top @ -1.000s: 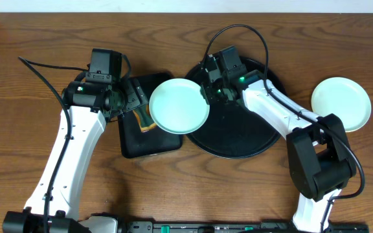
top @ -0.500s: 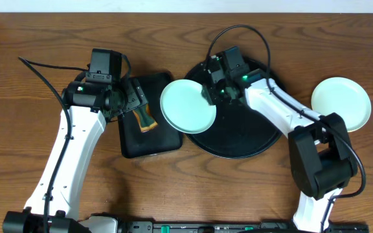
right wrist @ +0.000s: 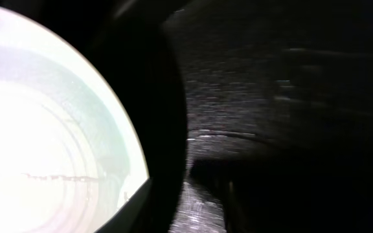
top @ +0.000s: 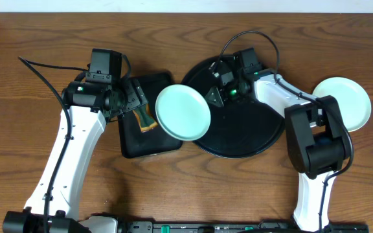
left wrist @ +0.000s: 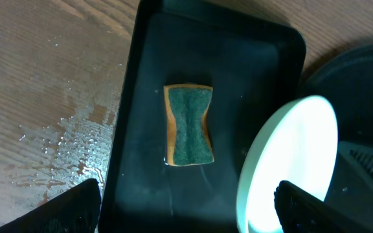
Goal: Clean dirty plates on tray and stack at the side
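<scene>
Above the sponge (left wrist: 188, 126) on the rectangular tray (left wrist: 141, 97), left claw (left wrist: 193, 208) gapes wide; mint plate (top: 182, 112) overlaps it and the round tray (top: 251, 137); right claw (top: 214, 97) state: cannot tell.

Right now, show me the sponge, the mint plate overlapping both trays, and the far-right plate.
sponge (left wrist: 188, 126), left wrist view, middle of green face
mint plate (top: 182, 112), overhead view, its centre
far-right plate (top: 347, 102), overhead view, its centre

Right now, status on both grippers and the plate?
Left gripper open by sponge. Right gripper at mint plate edge, grip unclear. Plate overlaps round tray rim and rectangular tray. Second plate on table.
</scene>
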{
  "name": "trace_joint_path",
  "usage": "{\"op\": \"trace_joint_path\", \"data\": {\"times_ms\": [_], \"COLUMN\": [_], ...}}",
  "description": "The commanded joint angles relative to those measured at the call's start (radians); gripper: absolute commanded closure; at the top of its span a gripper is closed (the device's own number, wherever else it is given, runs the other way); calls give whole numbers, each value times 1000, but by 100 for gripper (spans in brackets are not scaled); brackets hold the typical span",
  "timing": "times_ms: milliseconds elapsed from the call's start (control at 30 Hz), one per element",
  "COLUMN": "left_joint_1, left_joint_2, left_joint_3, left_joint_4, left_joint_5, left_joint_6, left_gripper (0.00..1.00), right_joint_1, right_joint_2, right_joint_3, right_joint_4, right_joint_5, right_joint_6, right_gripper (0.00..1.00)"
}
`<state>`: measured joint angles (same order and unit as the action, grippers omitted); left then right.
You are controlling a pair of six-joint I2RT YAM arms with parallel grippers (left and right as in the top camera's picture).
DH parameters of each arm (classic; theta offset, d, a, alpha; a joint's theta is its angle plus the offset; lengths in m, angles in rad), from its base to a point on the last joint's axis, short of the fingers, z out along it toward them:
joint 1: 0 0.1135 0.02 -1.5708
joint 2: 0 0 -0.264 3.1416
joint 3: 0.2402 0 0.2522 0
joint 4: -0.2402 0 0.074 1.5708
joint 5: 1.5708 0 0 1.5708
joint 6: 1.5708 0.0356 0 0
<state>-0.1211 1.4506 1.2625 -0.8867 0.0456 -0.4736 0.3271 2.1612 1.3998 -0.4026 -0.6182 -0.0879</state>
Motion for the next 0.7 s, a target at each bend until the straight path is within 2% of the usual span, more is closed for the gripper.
{"op": "trace_joint_path", "data": {"times_ms": [0,133,667], "left_joint_1": [3,3,3], "left_joint_2": [1,1,1], "left_joint_3": [-4,-4,-4], "left_joint_4": [-3,-2,-3], "left_joint_5": [-9,-9,-9], "left_joint_6": [9,9,9], "left_gripper": [14,14,14], "right_joint_1": [34,30,-103], "right_joint_2": [40,40,-60], "right_joint_3": [-2,-1,4], "right_joint_4": [-8,-4,-64], "right_joint_5": [-50,-44,-124], "right_joint_6": [-21,2,-24], "right_gripper": [72,74,71]}}
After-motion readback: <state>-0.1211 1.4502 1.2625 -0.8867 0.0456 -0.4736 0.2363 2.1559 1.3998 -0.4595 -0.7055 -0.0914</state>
